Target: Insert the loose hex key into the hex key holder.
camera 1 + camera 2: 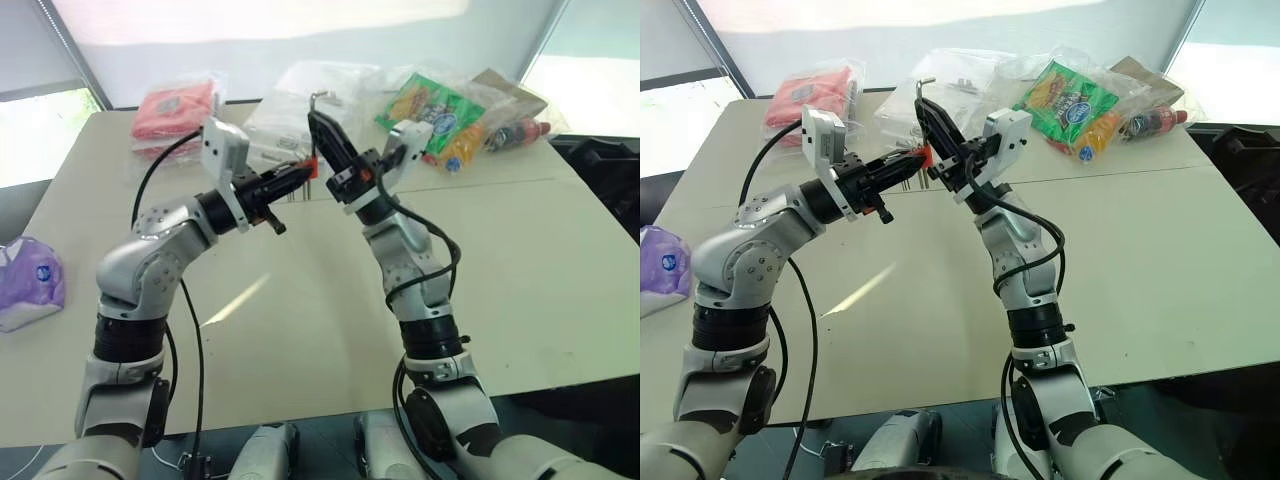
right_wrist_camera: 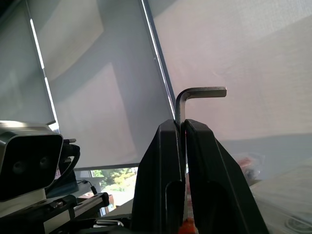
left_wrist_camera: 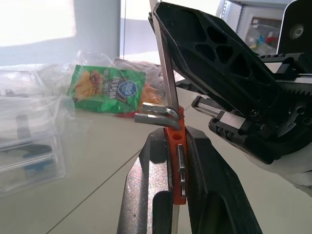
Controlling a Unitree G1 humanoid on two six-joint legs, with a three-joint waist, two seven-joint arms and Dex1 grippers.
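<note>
Above the bench [image 1: 560, 300], the hex key holder [image 3: 176, 146] is gripped by the left hand [image 3: 170, 170], the loose hex key [image 2: 195, 95] clamped in the right hand [image 2: 181, 131]; slight misalignment could jam the key beside its slot.

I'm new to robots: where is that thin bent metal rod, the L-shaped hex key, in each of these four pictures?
Left eye view: thin dark grey L-shaped hex key, top centre, sticking up from the right gripper.
Right eye view: top centre, above the same gripper.
Left wrist view: a long shaft running down to the small red-orange plastic key holder.
Right wrist view: centre, bent end above the black fingers.
Shared landmark: the right gripper's black fingers, clamped on the key.
</note>
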